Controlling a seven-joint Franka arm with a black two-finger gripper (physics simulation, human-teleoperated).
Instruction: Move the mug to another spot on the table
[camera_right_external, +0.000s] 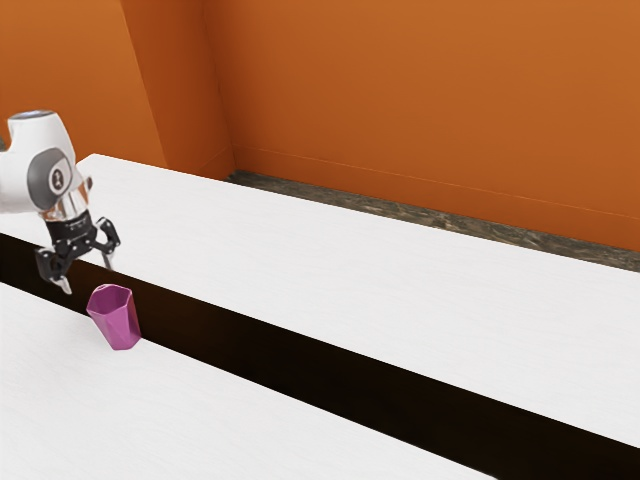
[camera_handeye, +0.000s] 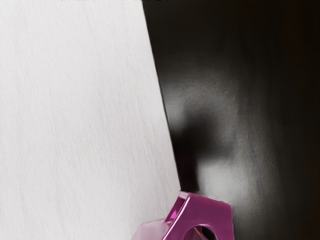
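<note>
A magenta faceted mug (camera_right_external: 114, 316) stands upright on the near white table (camera_right_external: 200, 420), close to the edge along the dark gap. My black gripper (camera_right_external: 86, 272) hangs open just above and to the exterior view's left of the mug, fingers spread, nothing between them. In the wrist view the mug's rim and open mouth (camera_handeye: 200, 222) show right under my hand, at the border between the white tabletop (camera_handeye: 75, 125) and the dark gap.
A dark gap (camera_right_external: 330, 375) runs diagonally between the near white surface and a far white surface (camera_right_external: 380, 270). Orange walls (camera_right_external: 420, 90) stand behind. My hand's shadow falls in the gap (camera_handeye: 200, 145).
</note>
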